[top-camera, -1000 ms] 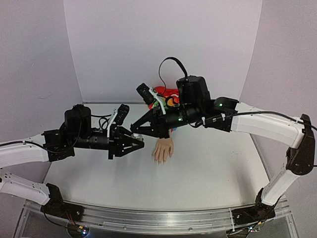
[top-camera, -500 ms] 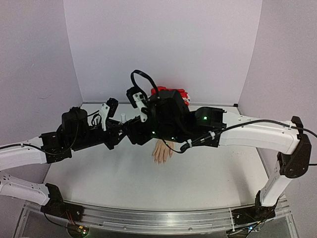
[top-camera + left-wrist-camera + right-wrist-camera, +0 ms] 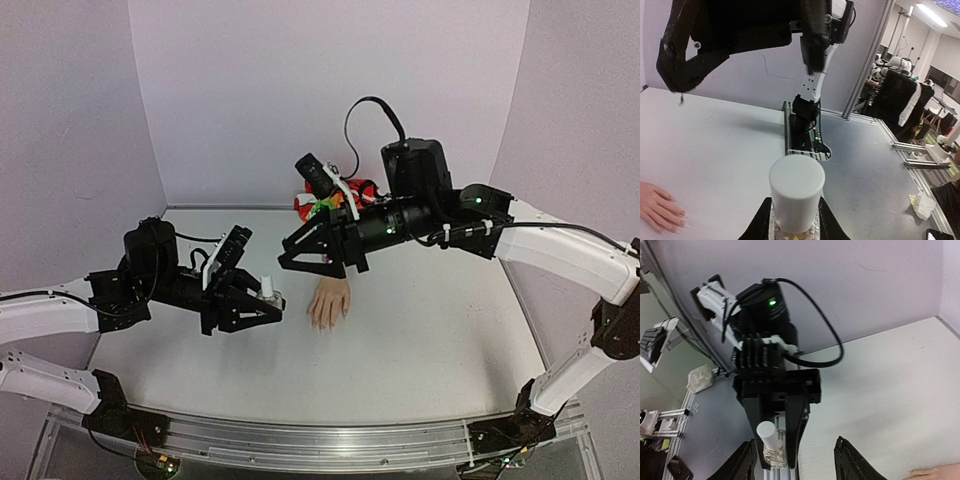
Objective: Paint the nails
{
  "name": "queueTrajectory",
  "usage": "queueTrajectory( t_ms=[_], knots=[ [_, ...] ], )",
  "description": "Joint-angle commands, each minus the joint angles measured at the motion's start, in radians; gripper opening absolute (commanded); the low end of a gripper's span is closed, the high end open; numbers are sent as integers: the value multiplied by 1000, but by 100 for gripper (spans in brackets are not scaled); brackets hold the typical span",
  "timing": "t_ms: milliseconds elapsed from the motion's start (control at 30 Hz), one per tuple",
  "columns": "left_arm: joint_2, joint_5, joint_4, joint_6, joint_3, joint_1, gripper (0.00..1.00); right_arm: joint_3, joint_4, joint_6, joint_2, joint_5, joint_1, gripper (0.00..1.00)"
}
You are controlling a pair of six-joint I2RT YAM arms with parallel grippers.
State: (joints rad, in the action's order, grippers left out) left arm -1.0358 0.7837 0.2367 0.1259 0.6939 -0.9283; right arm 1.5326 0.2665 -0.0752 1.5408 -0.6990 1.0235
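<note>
Fake hand (image 3: 328,303) lies flat mid-table (image 3: 430,335); nails (image 3: 681,220) look bare. L fingers (image 3: 760,226) pinch a small bottle (image 3: 268,290) w/ white cap (image 3: 796,192) on, near the hand. R fingers (image 3: 852,461) are spread, empty, above; painting apparently not begun.

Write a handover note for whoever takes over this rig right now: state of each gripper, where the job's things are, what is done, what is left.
Left gripper: shut on the small bottle, white cap on, held above the table left of the fake hand.
Right gripper: open, empty, in the air facing the bottle.
Fake hand: palm down on the table between the arms.
Done: bottle picked up.
Left: open the bottle and paint the nails; no polish shows on them.
</note>
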Motion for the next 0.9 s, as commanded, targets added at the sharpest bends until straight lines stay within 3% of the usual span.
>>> queueTrajectory(
  t_ms=[0, 133, 267, 467, 600, 633, 767, 833, 867],
  knots=[
    [-31, 150, 41, 21, 72, 0, 0, 36, -20, 27, 51, -289, 10, 57],
    [-50, 161, 37, 18, 87, 0, 0, 57, -21, 23, 89, -336, 9, 58],
    [-70, 168, 24, 14, 106, 0, 0, 80, -22, 21, 121, -355, 10, 53],
    [-82, 160, 16, 12, 121, 0, 0, 105, -21, 16, 154, -367, 12, 30],
    [-70, 90, -14, 8, 130, 0, 0, 81, -23, 35, 140, -355, 12, 5],
    [-62, 58, -25, 5, 131, 0, 0, 67, -23, 41, 132, -345, 13, 0],
    [-21, -191, -73, -6, 132, 0, 0, 0, -29, 47, 97, -208, 19, 0],
    [-5, -458, -104, 0, 133, 0, 0, -26, -42, 26, 83, -74, 33, 0],
    [-7, -596, -137, 3, 139, 0, 0, -37, -49, 6, 79, 69, 48, 0]
  ],
)
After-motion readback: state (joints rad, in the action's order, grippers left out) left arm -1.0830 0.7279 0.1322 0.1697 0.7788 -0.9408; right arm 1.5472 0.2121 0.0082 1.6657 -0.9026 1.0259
